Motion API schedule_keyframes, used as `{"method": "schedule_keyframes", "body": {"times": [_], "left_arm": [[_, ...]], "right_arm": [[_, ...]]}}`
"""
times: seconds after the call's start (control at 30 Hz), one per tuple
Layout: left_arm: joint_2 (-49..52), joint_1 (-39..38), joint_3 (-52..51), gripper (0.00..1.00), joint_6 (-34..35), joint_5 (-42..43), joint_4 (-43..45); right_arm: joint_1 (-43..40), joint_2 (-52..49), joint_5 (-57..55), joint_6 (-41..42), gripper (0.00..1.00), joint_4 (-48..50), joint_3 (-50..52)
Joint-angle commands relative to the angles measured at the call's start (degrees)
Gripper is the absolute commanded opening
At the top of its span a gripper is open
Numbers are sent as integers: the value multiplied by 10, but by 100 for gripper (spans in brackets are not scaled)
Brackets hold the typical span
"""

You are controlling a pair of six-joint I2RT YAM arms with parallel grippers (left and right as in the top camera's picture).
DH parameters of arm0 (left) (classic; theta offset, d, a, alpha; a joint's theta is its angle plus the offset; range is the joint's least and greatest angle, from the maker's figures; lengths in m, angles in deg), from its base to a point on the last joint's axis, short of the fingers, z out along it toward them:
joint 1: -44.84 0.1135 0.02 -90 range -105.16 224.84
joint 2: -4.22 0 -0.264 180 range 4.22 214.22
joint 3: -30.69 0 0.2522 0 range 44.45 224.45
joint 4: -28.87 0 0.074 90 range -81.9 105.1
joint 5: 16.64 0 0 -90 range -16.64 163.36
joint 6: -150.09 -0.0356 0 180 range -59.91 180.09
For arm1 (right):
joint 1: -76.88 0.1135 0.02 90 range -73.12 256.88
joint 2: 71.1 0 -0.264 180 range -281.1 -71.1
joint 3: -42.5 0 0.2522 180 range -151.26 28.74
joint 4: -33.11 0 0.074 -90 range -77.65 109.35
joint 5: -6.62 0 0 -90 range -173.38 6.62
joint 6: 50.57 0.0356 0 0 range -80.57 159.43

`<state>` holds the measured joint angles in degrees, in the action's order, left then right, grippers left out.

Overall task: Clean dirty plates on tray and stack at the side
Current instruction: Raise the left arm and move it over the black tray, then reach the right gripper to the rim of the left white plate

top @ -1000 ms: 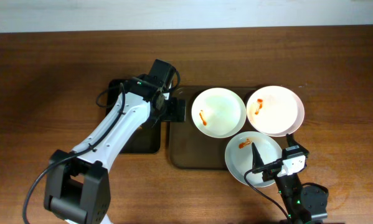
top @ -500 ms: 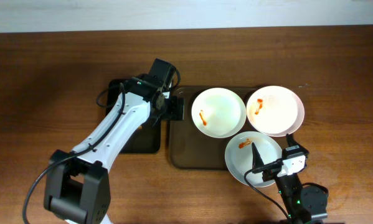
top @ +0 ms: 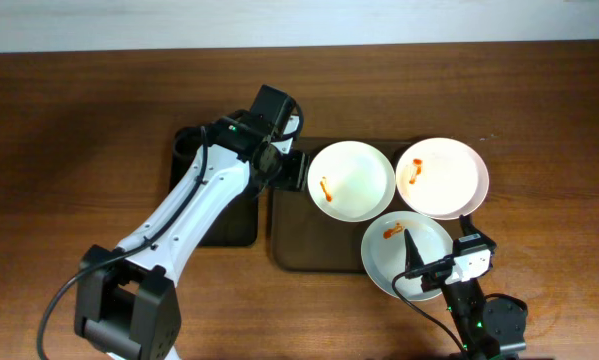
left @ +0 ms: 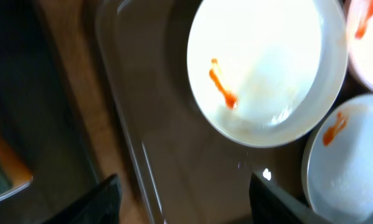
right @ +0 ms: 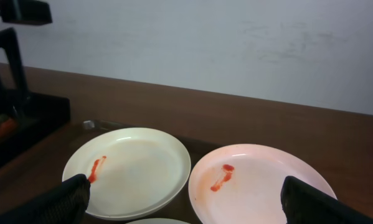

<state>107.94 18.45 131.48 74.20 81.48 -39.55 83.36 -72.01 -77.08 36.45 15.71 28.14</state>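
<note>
Three white plates with orange-red smears lie on the dark brown tray (top: 299, 245): a left plate (top: 351, 180), a right plate (top: 441, 178) and a front plate (top: 407, 255). My left gripper (top: 291, 167) is open and empty over the tray's left rim, just left of the left plate (left: 267, 68); the rim shows between its fingers (left: 186, 208). My right gripper (top: 419, 265) is open and empty at the front plate's near edge. The right wrist view shows its fingers (right: 186, 208) with the left plate (right: 127, 171) and the right plate (right: 261, 186) ahead.
A smaller black tray (top: 224, 225) lies just left of the brown tray, under my left arm. It holds an orange thing (left: 5, 162) near its middle. Bare wooden table (top: 69, 150) spreads to the left and behind. A pale wall (right: 205, 43) stands behind.
My left gripper has moved a little right and back, from the black tray to over the brown tray's left rim. The right arm and the plates have not moved.
</note>
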Motion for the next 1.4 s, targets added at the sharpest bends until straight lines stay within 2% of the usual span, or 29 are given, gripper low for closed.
{"method": "schedule_keyframes", "body": {"times": [0.0, 0.2, 0.27, 0.33, 0.4, 0.47, 0.57, 0.63, 0.67, 0.7, 0.73, 0.77, 0.87, 0.93, 1.03, 1.1, 1.17, 1.3, 1.37], "left_arm": [[4, 37, 9, 65, -10, -2, -33], [4, 121, 9, 71, -9, 0, -50], [4, 147, 9, 74, -10, 0, -59], [4, 174, 9, 75, -9, 0, -60], [4, 192, 9, 76, -9, 0, -62], [4, 195, 9, 79, -9, 0, -68], [4, 195, 9, 81, -9, 0, -76], [4, 195, 9, 81, -10, 0, -85], [4, 195, 9, 82, -10, 0, -88], [4, 195, 9, 82, -10, 0, -89], [4, 195, 9, 82, -10, 0, -89], [4, 195, 9, 82, -10, -3, -89], [4, 195, 9, 82, -10, -6, -89], [4, 195, 9, 82, -10, -6, -89], [4, 195, 9, 82, -10, -7, -89], [4, 195, 9, 82, -10, -7, -89], [4, 195, 9, 82, -10, -7, -89], [4, 194, 9, 82, -9, -6, -89], [4, 194, 9, 82, -10, -6, -89]], "right_arm": [[2, 4, 9, -12, 98, 18, 3], [2, 4, 41, -7, 98, 51, 1], [2, -2, 46, 54, 98, 3, -40], [2, -43, 46, 65, 98, -58, -113], [2, -164, 45, 65, 98, -145, -252], [2, -320, 45, 59, 98, -269, -414], [2, -579, 45, 15, 98, -509, -698], [2, -748, 56, 17, 98, -627, -890], [2, -793, 59, 17, 98, -668, -938], [2, -858, 59, 17, 88, -703, -1003], [3, -907, 59, 20, 58, -720, -1041], [3, -941, 59, 20, 44, -717, -1054], [3, -1057, 57, 19, 47, -694, -1054], [3, -1130, 50, 17, 40, -683, -1054], [8, -1213, 28, 17, 41, -631, -1054], [16, -1239, -16, 15, 40, -608, -1054], [26, -1255, -25, -29, 37, -597, -1054], [42, -1261, -36, -28, 24, -597, -1043], [44, -1261, -62, -28, 25, -593, -1032]]}}
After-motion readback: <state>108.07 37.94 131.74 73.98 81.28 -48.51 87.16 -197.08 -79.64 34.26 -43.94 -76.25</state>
